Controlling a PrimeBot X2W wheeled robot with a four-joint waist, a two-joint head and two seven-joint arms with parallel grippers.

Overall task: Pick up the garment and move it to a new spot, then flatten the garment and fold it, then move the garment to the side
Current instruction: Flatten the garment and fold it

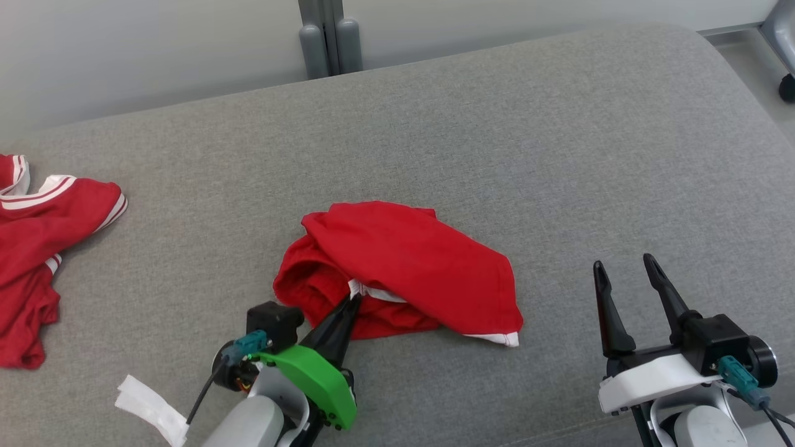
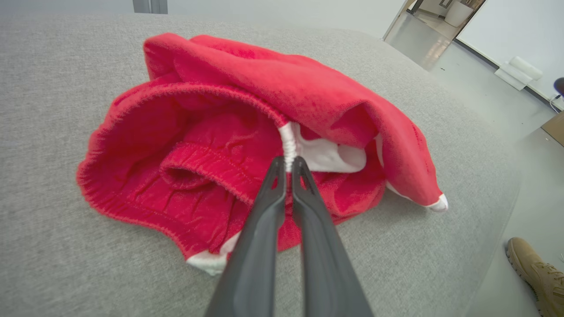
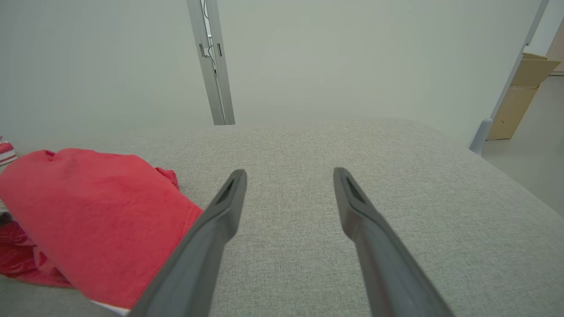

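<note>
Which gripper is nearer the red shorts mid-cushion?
Left. The left gripper is pinched shut on the red shorts at their white trim; the right gripper stands open off to their right, apart, over the cushion.

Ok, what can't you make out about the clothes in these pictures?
- Head view: second red garment, cut off by the left edge.
- Head view: crumpled red garment, lower layers hidden under its own top fold.
- Left wrist view: left tool shut on the white trim; cloth between its tips hidden by them.

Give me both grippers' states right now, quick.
Left gripper: shut on the red garment.
Right gripper: open, holding nothing.
</note>
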